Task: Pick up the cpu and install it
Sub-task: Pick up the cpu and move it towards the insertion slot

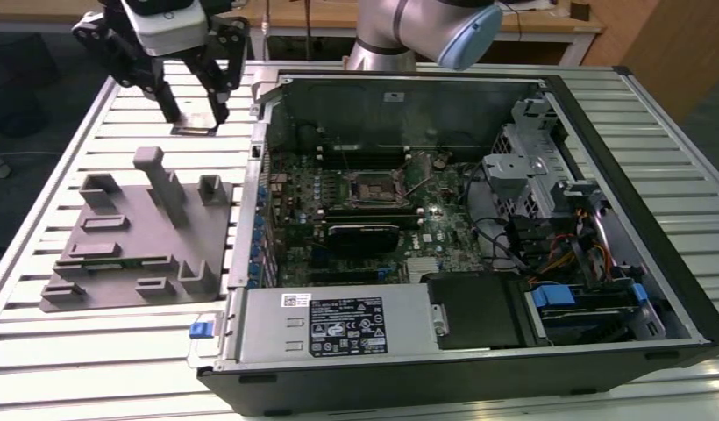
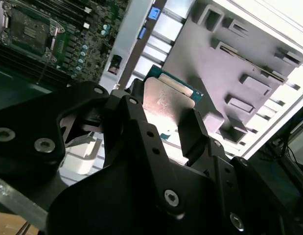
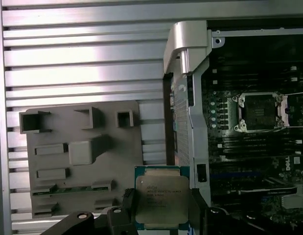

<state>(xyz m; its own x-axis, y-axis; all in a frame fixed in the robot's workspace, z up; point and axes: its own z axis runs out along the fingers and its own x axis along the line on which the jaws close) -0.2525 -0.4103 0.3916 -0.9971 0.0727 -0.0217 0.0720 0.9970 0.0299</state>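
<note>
First wrist view: the small square silver-topped cpu (image 3: 161,188) is clamped between the fingers of the black gripper (image 3: 162,205), aloft near the grey plastic fixture block (image 3: 82,156); pick-up is judged done. Square alignment over the black-framed motherboard socket (image 3: 259,111), well apart, is called for.

The case (image 1: 453,381) is lying open on the table (image 1: 79,351), taking the exterior view's middle and right. The fixture (image 1: 131,237) is lying on the table just beside the case, on the exterior view's left. The motherboard (image 1: 436,219) is sitting in the case, carrying the socket (image 1: 372,186) near its middle. The gripper (image 1: 195,116) is hanging above the table behind the fixture, to the exterior view's left of the case's far corner. The cpu (image 3: 161,198) is sitting clamped between its fingers (image 2: 190,134), well apart from the socket
</note>
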